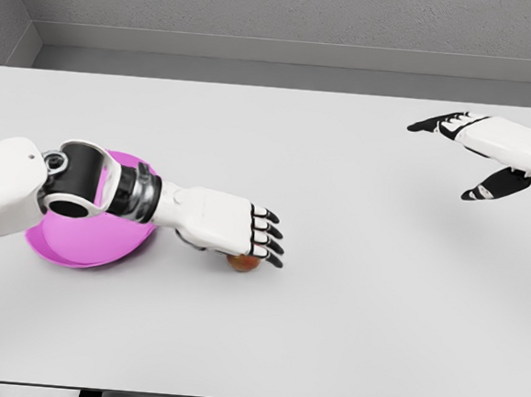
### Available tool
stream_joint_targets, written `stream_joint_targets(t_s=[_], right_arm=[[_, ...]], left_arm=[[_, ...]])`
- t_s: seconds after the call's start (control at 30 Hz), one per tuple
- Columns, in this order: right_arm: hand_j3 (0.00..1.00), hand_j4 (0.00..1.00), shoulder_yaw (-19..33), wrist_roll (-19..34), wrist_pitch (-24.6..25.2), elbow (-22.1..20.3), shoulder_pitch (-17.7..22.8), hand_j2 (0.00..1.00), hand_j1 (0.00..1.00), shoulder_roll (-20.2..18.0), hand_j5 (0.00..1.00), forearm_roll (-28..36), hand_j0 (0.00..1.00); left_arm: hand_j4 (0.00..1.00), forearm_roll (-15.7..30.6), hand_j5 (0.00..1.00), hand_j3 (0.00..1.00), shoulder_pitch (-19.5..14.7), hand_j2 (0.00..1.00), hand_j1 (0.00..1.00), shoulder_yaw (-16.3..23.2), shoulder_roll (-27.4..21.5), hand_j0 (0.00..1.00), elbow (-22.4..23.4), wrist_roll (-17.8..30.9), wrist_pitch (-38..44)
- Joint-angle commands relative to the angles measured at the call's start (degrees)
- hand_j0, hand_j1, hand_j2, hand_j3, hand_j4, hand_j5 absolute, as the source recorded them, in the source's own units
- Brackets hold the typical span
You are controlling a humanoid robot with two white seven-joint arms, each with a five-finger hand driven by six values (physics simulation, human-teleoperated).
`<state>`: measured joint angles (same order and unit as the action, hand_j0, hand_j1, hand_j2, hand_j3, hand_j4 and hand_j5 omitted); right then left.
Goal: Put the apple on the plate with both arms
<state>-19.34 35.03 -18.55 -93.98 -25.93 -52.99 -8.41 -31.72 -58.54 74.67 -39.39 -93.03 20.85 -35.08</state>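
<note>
A white table [347, 334] is seen from the head camera, backed by a grey wall [289, 12]. The left arm is brought in from the lower left edge and is laid across a pink plate [78, 244], so that much of the plate is covered by the forearm and wrist. The left hand [231, 228] is held palm down just beyond the plate's right rim, with its dark-tipped fingers [267, 235] extended and slightly bent over the apple [242, 263]. Only a small reddish-brown part of the apple is shown beneath the palm and fingers; it is seen resting on the table, just beside the plate and not on it. Whether the apple is actually clasped cannot be told, since the underside of the hand is hidden.

The right hand [490, 156] is seen at the upper right, well apart from the apple and the plate. It is held above the table with its fingers spread and stretched out towards the left, and nothing is held in it.

No brand, label or writing can be read on the arms, the plate, the apple or the table.
</note>
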Motion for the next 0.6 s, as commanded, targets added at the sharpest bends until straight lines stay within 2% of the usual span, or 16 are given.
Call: stream_joint_targets(t_s=[0.0, 0.2, 0.27, 0.33, 0.57], right_arm=[[1.00, 1.00, 0.09, -0.03, 0.09, -0.24, 0.00, 1.00, 1.00, -0.45, 1.00, 0.24, 1.00], [1.00, 1.00, 0.18, -0.03, 0.09, -0.42, 0.00, 1.00, 1.00, -0.53, 1.00, 0.24, 1.00], [1.00, 1.00, 0.27, -0.03, 0.09, -0.85, 0.09, 1.00, 1.00, -0.45, 1.00, 0.24, 1.00], [1.00, 1.00, 0.27, -0.03, 0.09, -0.85, 0.09, 1.00, 1.00, -0.53, 1.00, 0.15, 1.00], [1.00, 1.00, 0.27, -0.03, 0.09, -0.68, 0.00, 1.00, 1.00, -0.53, 1.00, 0.15, 1.00]], left_arm=[[1.00, 0.25, 1.00, 1.00, 0.00, 1.00, 1.00, -0.05, 0.72, 1.00, 0.57, 0.51, 0.08], [1.00, -1.24, 1.00, 1.00, -0.09, 1.00, 1.00, -0.05, 1.16, 1.00, 0.66, 0.77, 0.08], [1.00, -1.15, 1.00, 1.00, -0.09, 1.00, 1.00, -0.14, 1.25, 1.00, 0.74, 4.20, 0.08], [1.00, -1.15, 1.00, 1.00, -0.09, 1.00, 1.00, -0.05, 1.33, 1.00, 0.66, 4.73, 0.08], [1.00, -1.15, 1.00, 1.00, -0.09, 1.00, 1.00, -0.05, 2.04, 1.00, 0.83, 4.82, 0.08]])
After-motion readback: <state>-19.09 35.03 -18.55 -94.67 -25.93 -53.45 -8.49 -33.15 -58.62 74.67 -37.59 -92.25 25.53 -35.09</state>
